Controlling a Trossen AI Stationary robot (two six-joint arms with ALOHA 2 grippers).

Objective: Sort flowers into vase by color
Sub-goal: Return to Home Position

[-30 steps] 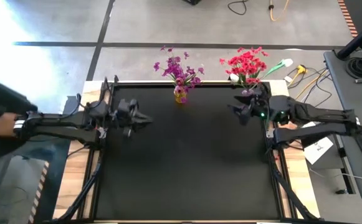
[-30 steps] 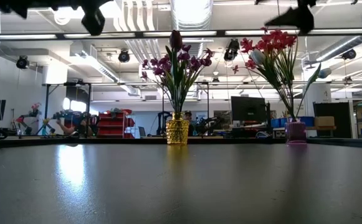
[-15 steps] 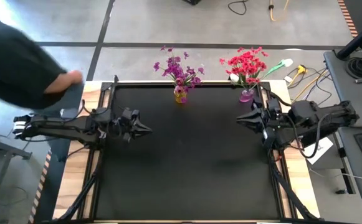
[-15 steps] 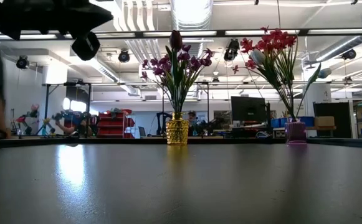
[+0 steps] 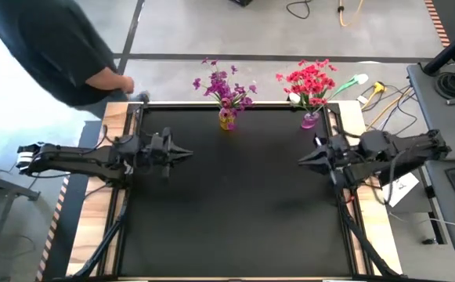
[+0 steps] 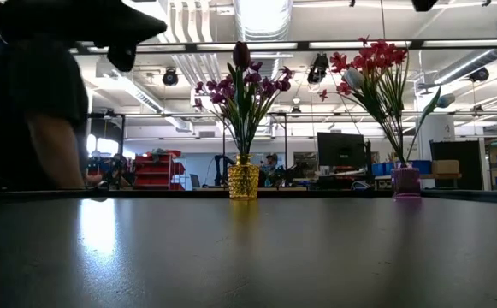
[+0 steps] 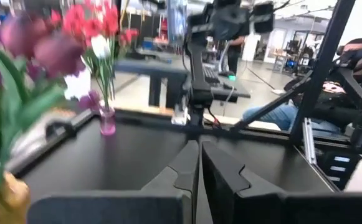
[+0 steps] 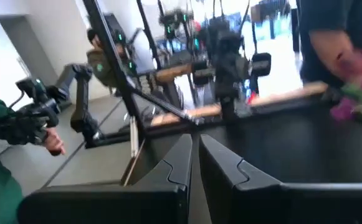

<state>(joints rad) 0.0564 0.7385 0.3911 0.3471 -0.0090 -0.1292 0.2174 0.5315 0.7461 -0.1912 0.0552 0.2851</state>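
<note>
Purple-magenta flowers (image 5: pixel 224 84) stand by their stems in a gold vase (image 5: pixel 226 119) at the table's far edge, middle. Red-pink flowers (image 5: pixel 309 80) with a white bud stand in a small purple vase (image 5: pixel 310 120) at the far right. In the low view the gold vase (image 6: pixel 243 180) and purple vase (image 6: pixel 406 180) stand upright on the far side. My left gripper (image 5: pixel 186 153) hovers shut over the table's left side, pointing right. My right gripper (image 5: pixel 303 162) hovers shut over the right side, pointing left. Neither holds anything.
A person in a dark top (image 5: pixel 63 47) stands at the table's far left corner, a hand (image 5: pixel 121 82) near the edge. Cables and a desk (image 5: pixel 446 86) lie right of the table. The black tabletop (image 5: pixel 235 211) stretches between and in front of the arms.
My right gripper has drawn back from the purple vase toward the table's near edge and has shut. My left gripper has stayed over the left side. The person has moved in along the far left corner.
</note>
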